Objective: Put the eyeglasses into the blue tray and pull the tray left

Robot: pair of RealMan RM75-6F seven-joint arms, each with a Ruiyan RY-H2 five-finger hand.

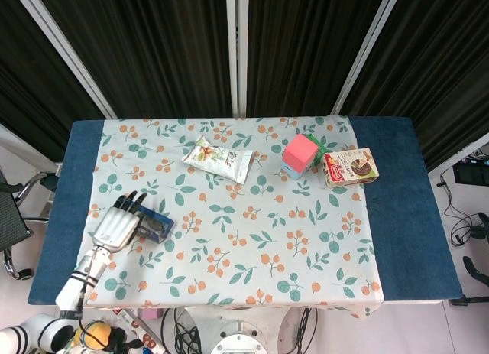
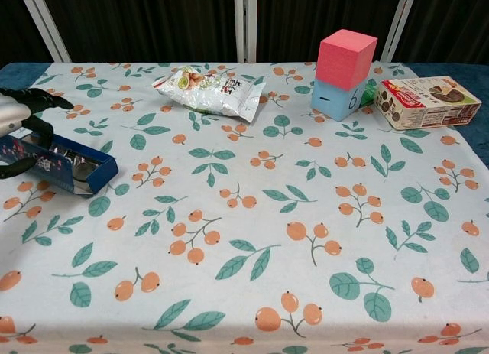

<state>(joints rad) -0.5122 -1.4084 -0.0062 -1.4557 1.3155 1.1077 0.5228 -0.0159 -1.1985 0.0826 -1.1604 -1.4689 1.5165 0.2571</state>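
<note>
The blue tray (image 1: 158,226) (image 2: 85,173) sits near the left side of the floral tablecloth. The eyeglasses (image 2: 76,163) lie inside it, only partly visible over the tray wall. My left hand (image 1: 116,227) (image 2: 17,117) grips the tray's left end, with dark fingers reaching over its far rim and the thumb below. In the chest view the hand is cut off by the left edge of the frame. My right hand shows in neither view.
A snack bag (image 1: 218,159) (image 2: 211,91) lies at the back centre. A pink cube on a light blue cube (image 1: 300,153) (image 2: 346,63) and a flat food box (image 1: 351,167) (image 2: 428,102) stand at the back right. Dark blue cloth (image 1: 72,209) borders the table's left side.
</note>
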